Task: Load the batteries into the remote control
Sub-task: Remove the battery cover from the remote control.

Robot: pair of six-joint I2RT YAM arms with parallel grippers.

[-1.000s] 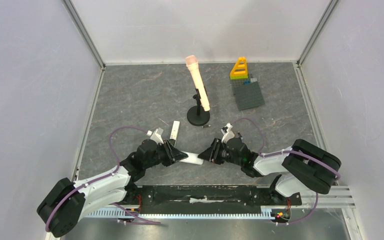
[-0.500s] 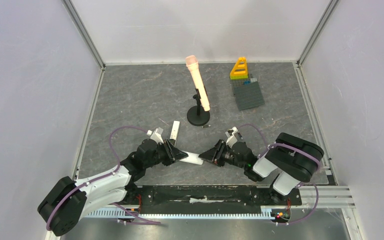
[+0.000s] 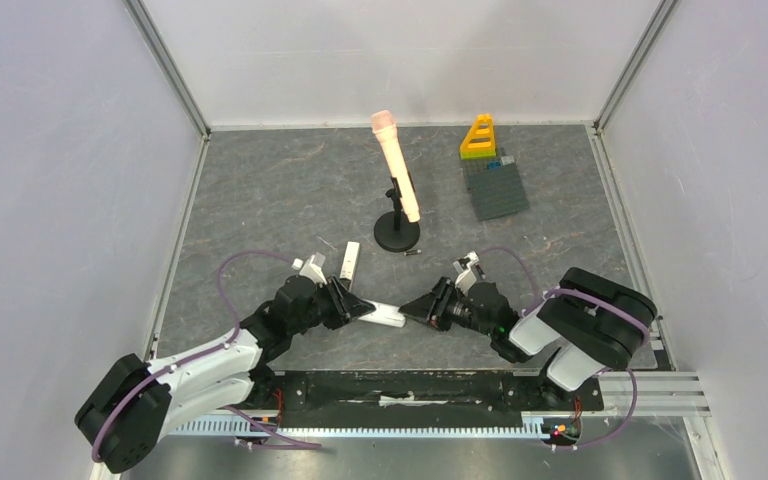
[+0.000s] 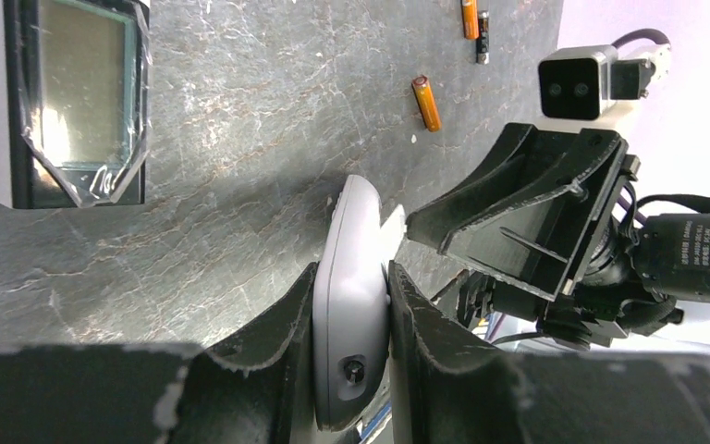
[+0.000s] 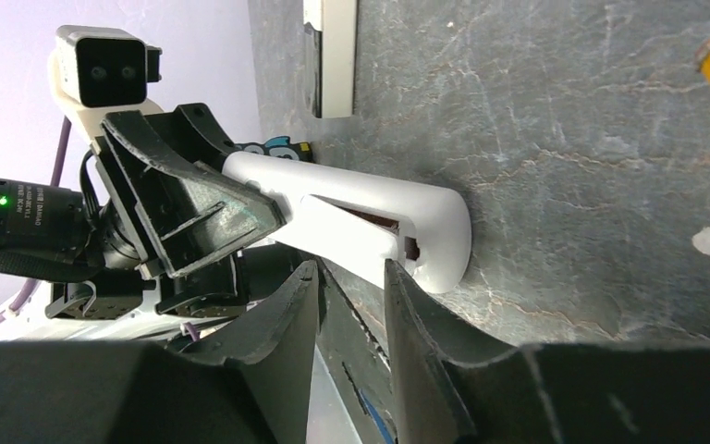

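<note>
A grey stone-patterned tabletop with two robot arms reaching in from its near edge, their tips almost meeting low in the middle.

The left gripper pinches a white remote by one end, fingers pressed against both its sides. The remote's long axis runs sideways across the tabletop, from the left gripper toward the right one. Its rounded free end rests on or just above the surface. An open slot, the battery bay, shows on the side turned toward the right arm.

The right gripper sits just beside that free end. Its fingers stand slightly apart, with the battery cover between them.

The batteries are not in the remote. They lie loose on the tabletop beyond the right gripper, toward the far side:
- An orange battery lies nearest, on its side and well apart from the remote's tip.
- A second orange one and a dark grey one lie farther off, side by side and close together.
- A fourth is not visible.

The right arm is nearer to them — but not free yet. It would likely have to turn away from the remote and reach toward the far side, closing across a battery's short width.
</note>
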